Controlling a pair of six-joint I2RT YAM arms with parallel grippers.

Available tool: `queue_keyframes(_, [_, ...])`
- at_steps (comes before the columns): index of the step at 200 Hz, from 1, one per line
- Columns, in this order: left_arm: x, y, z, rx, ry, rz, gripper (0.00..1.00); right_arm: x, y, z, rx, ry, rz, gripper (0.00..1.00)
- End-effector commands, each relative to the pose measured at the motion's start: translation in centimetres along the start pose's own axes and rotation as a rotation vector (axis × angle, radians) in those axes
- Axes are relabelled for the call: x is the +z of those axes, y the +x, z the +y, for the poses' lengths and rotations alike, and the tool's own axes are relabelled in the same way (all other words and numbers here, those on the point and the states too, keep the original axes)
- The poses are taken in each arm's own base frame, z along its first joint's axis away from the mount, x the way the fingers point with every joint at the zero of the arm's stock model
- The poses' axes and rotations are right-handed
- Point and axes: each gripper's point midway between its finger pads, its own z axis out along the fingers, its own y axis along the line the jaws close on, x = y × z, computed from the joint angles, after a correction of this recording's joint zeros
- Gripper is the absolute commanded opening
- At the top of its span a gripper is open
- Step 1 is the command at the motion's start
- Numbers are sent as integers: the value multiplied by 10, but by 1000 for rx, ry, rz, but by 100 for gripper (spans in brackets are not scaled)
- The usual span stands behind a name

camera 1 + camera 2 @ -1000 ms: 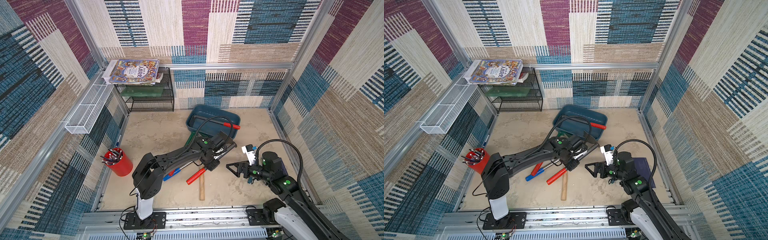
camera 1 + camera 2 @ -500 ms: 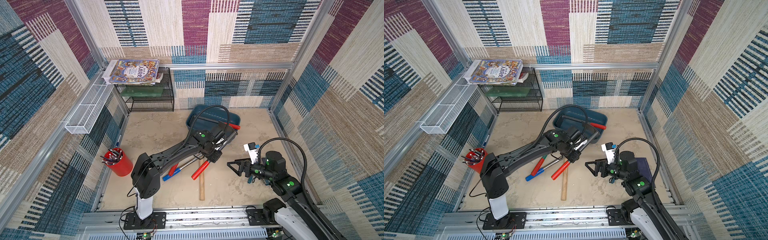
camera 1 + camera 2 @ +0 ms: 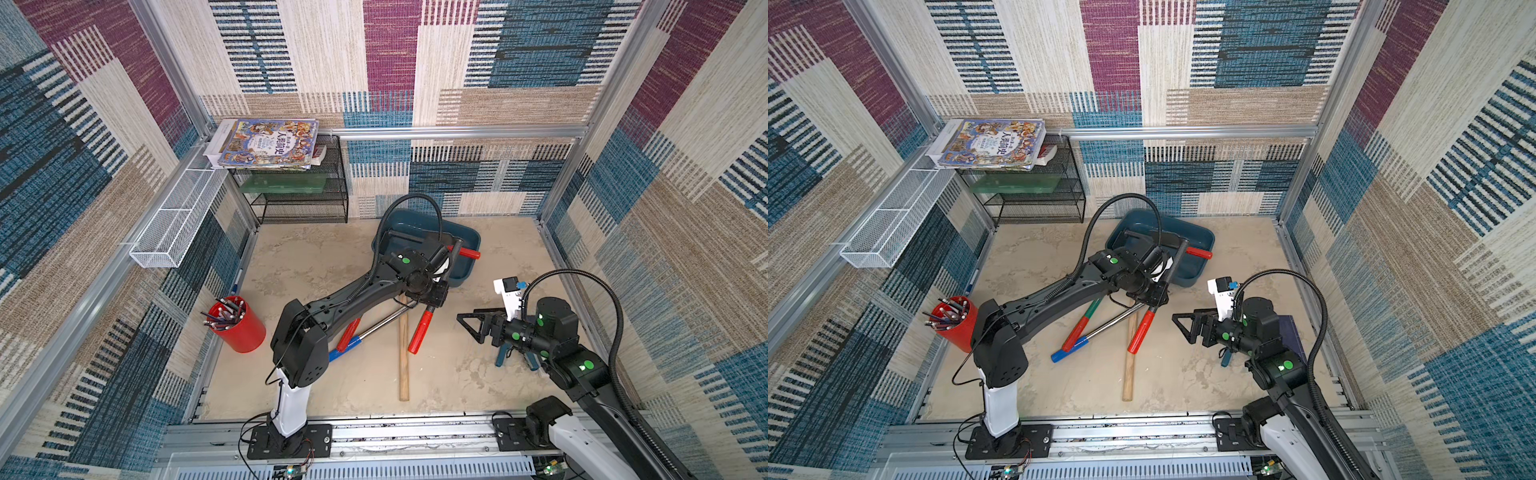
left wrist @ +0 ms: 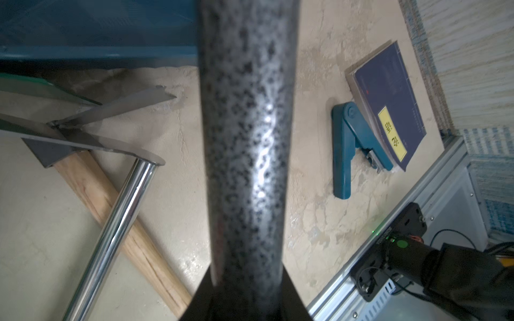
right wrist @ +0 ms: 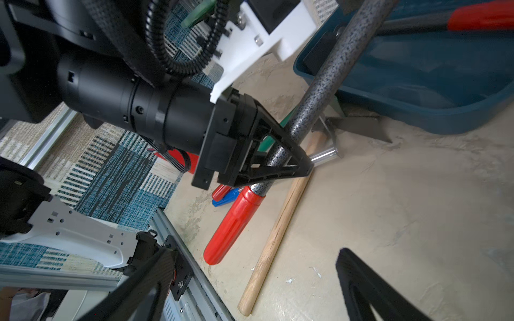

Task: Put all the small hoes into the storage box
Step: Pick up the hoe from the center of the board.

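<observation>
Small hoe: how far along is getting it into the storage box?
Done: the left gripper is shut on the speckled shaft of the small hoe. In hand: the hoe hangs tilted, top end over the storage box, red grip outside above the floor. Left: bring it inside and release. The right gripper is open, holding nothing.

Red-handled hoe point(image 3: 420, 331) aslant over teal box point(image 3: 466, 272)

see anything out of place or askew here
The red-handled tool in the storage box has its grip up on the rim, not down inside. A dark blue book lies against a teal hinged tool.
</observation>
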Motion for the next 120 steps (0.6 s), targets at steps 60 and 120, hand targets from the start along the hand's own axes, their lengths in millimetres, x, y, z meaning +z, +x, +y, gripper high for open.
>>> queue_keyframes(60, [3, -72, -14, -156, 111, -170, 0, 1, -21, -2, -20, 46, -40, 96])
queue_keyframes(120, [12, -114, -14, -226, 121, -255, 0, 2, -31, -4, -12, 75, -48, 96])
